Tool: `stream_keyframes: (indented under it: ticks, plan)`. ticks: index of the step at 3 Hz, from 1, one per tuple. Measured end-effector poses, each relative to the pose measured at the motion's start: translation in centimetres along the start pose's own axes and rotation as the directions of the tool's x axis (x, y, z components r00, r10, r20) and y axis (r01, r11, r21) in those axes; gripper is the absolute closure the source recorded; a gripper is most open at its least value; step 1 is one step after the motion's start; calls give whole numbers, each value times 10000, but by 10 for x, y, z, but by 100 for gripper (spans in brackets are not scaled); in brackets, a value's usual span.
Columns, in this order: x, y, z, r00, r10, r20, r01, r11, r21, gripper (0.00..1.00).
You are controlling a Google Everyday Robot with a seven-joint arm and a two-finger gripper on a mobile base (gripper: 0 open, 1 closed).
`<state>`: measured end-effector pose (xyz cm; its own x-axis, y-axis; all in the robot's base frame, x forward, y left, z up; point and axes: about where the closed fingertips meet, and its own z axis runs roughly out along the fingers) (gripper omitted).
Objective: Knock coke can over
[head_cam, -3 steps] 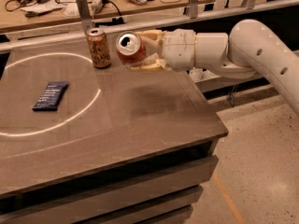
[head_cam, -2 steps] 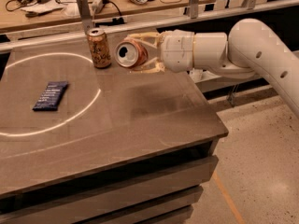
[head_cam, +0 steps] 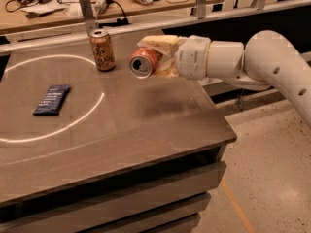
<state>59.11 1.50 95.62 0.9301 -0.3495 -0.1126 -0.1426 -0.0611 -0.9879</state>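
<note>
The coke can (head_cam: 144, 62) is red-orange with a silver top. It lies on its side in the air above the grey table (head_cam: 126, 130), its top facing the camera. My gripper (head_cam: 156, 57), with tan fingers (head_cam: 156, 41) above and below the can, is shut on it. It reaches in from the right on a white arm (head_cam: 243, 59). The can hangs a short way right of an upright tan-gold can (head_cam: 102, 49).
A dark blue packet (head_cam: 51, 99) lies flat at the table's left, inside a bright ring of light. A metal rail and a cluttered wooden bench (head_cam: 121, 4) run along the back. The table's right edge drops to a speckled floor (head_cam: 272, 169).
My gripper has moved slightly right with the coke can, farther from the tan-gold can, and slightly lower. The other can and the packet have not moved.
</note>
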Motion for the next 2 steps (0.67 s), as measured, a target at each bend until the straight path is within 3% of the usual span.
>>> stream_keyframes:
  ticks: [1, 2]
  plan:
    - [-1, -1, 2, 9977, -680, 10, 680, 9977, -1, 100]
    - [0, 8, 2, 9865, -1524, -598, 1524, 9883, -54, 100]
